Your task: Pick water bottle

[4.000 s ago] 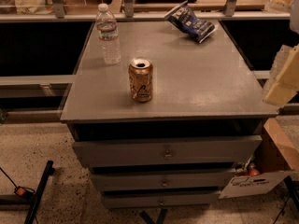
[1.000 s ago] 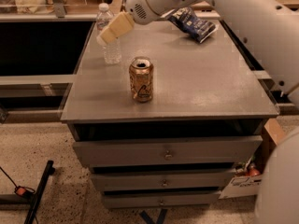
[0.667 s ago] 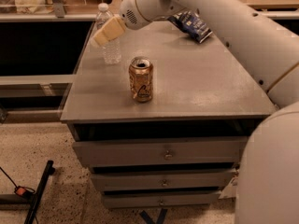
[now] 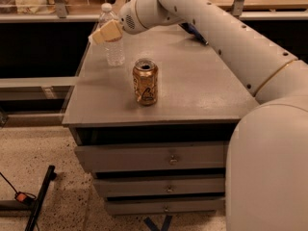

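- The bottle (image 4: 115, 52) stands upright at the back-left corner of the desk (image 4: 197, 85), close to the left edge, white cap on.
- The hand (image 4: 106, 32) is at the bottle's shoulder, its tan tip overlapping the upper body just under the cap. It comes in from the right on the long white arm (image 4: 216, 30) that crosses above the desk.
- Whether the hand is open, closed or gripping the bottle cannot be told from this angle. It may be in front of the bottle or around it.
- The can (image 4: 145, 82) stands nearer the front, apart from the bottle and out of the arm's path.
- Step in hand, as I judge it: the final approach to the grasp. The bottle sits on the desk and does not look lifted.
- The next move calls for settling the hand squarely around the bottle's upper body, closing firmly, then lifting straight up.
- Care needed: the bottle is light and tall, so a sideways nudge could tip it off the left edge.
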`<action>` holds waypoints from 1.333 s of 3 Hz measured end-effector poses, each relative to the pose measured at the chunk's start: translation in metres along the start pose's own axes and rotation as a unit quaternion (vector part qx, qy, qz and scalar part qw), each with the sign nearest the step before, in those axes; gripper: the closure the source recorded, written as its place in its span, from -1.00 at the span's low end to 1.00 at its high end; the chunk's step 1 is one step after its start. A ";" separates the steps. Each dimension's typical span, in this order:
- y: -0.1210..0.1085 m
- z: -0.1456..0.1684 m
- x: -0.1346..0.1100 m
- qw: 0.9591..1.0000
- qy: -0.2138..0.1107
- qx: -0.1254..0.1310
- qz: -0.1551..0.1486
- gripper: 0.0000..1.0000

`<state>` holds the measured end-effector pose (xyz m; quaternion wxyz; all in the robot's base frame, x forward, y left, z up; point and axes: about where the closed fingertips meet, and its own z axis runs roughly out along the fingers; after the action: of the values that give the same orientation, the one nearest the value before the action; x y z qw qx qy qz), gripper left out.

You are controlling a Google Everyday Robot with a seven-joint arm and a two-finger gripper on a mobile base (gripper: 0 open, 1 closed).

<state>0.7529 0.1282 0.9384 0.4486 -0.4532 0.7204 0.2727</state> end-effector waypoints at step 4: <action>-0.008 -0.052 -0.060 0.993 -0.103 -0.056 -0.004 1.00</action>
<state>0.7507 0.1075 1.0155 0.4950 -0.4499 0.6523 0.3565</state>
